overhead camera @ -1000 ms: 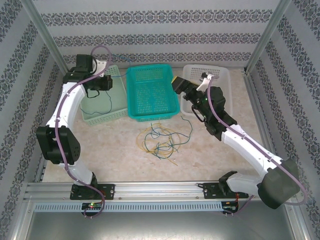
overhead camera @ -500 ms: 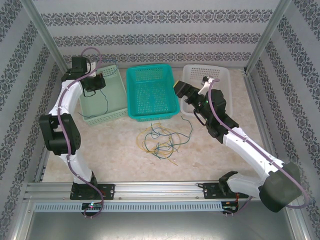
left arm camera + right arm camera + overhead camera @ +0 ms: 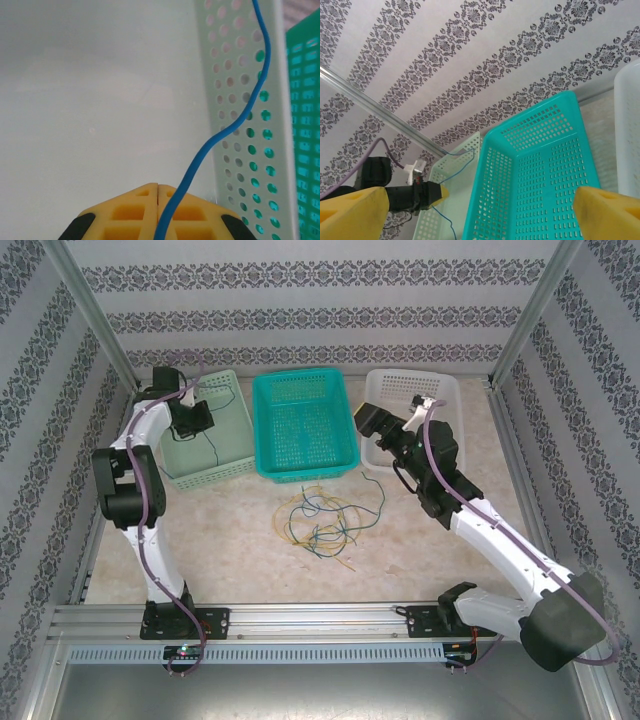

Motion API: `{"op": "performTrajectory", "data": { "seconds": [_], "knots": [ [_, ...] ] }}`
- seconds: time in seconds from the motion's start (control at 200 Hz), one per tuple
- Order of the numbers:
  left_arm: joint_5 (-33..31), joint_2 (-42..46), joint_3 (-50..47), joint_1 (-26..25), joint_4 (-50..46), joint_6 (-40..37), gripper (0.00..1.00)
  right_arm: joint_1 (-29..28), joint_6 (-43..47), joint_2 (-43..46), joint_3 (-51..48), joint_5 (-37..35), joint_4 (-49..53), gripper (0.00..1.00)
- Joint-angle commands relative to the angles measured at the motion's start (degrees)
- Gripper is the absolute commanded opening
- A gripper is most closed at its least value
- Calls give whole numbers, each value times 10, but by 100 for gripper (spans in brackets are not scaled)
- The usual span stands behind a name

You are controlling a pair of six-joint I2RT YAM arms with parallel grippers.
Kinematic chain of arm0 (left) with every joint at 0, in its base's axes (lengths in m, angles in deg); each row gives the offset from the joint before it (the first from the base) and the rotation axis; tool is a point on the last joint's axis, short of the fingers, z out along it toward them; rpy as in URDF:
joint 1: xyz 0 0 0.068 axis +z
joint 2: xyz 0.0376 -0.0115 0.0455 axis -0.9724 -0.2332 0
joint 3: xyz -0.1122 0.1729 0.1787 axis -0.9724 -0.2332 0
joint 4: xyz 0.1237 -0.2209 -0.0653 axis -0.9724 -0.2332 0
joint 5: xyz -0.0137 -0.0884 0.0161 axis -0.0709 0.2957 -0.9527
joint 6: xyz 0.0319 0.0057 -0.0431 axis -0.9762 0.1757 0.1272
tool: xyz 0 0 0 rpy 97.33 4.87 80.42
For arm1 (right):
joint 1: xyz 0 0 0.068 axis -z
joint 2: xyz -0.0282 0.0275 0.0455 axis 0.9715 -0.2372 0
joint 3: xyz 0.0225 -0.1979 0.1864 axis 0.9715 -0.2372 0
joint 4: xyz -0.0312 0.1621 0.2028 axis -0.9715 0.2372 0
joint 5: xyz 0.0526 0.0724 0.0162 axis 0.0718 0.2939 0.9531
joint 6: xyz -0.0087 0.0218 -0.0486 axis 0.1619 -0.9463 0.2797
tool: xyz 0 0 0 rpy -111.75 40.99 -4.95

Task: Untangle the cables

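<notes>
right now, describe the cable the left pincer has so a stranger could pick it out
Start at the pale green basket, leftmost of three at the back. The left pincer above it is shut on a single blue cable that hangs into that basket. Unlike the tangled cables in front of the teal basket, it hangs alone.

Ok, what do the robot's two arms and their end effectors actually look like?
The left arm and the right arm are built of rounded white links with bulky black joints and black bases. A thick mauve cable runs along each one. The left end effector and the right end effector have blocky yellow fingers, and the left one's show moulded recesses and black patches.
</notes>
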Motion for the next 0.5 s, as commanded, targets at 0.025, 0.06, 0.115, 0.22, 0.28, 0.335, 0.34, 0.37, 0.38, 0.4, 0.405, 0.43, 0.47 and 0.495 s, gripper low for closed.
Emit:
{"op": "performTrajectory", "data": {
  "seconds": [0.025,0.06,0.115,0.22,0.28,0.335,0.34,0.37,0.38,0.4,0.405,0.43,0.47,0.495],
  "knots": [
    [20,-24,23,7,-28,15,11,7,3,12,-10,-7,8,95],
    [22,-28,25,7,-31,15,23,8,11,13,-10,-5,14,94],
    [22,-31,26,7,-35,15,50,10,32,10,-1,-3,49,93],
    [4,-23,28,7,-45,17,91,10,69,2,34,-9,162,91],
    [-10,-9,24,6,-47,18,100,10,84,0,47,-15,217,90],
    [-20,11,15,6,-43,21,100,10,97,0,53,-18,254,89],
    [-21,13,15,5,-43,22,100,10,98,0,53,-18,258,89],
    [-25,25,10,6,-42,23,100,10,101,1,53,-19,274,88],
    [-27,30,9,6,-41,24,100,10,102,1,53,-19,280,88],
    [-31,42,5,6,-39,24,100,10,104,1,53,-18,290,87],
    [-31,45,3,6,-39,25,100,10,105,1,52,-18,293,87],
    [-36,59,-3,5,-37,27,100,10,105,0,52,-17,308,86],
    [-42,82,-15,3,-32,27,100,9,103,0,50,-14,328,86],
    [-48,97,-23,0,-28,27,100,9,100,-1,47,-9,338,85]
  ]
}}
